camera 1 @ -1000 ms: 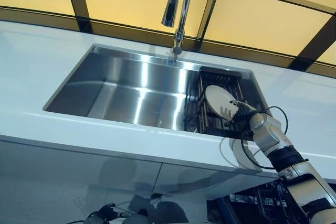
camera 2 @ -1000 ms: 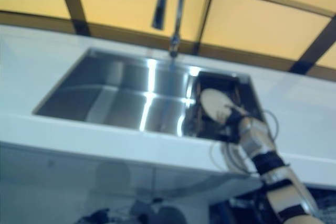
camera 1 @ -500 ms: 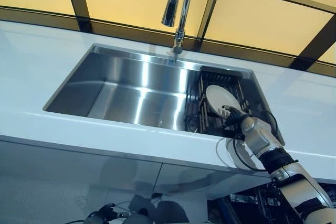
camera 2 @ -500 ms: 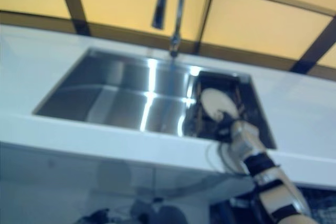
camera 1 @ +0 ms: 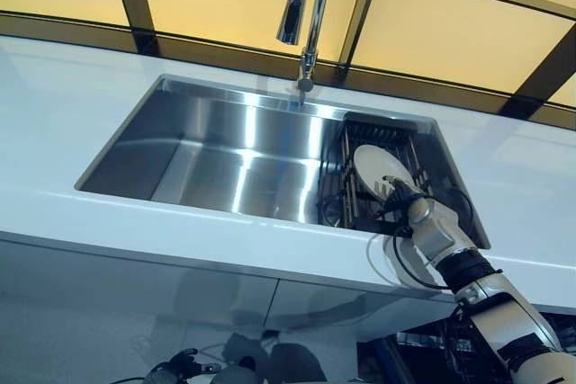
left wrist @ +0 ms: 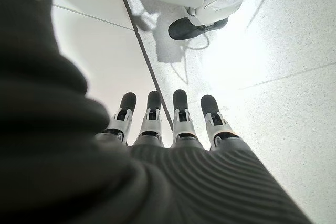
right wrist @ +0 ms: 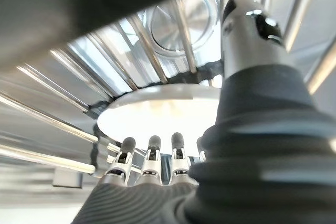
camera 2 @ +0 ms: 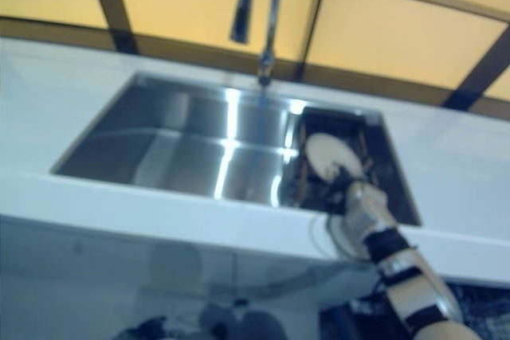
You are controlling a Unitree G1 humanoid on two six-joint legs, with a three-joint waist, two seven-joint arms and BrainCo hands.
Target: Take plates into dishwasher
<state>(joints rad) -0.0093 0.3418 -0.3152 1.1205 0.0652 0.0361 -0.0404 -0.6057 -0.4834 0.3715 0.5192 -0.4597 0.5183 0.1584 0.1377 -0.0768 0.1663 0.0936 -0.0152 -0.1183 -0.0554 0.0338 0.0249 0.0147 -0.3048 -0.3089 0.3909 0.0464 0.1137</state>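
White desk [camera 1: 81, 146] and steel sink [camera 1: 225, 155]: my right hand [camera 1: 416, 209] meets the racked plate [camera 1: 378, 166], fingers [right wrist: 149, 153] straight and unclamped, so I'd close thumb over rim before lifting.

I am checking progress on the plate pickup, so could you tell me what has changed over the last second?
The right hand has slid lower and slightly toward the robot's left along the white plate, its fingers straight under the plate's rim, not closed on it. The plate stays leaning in the black rack in the sink. The left hand hangs open over the floor.
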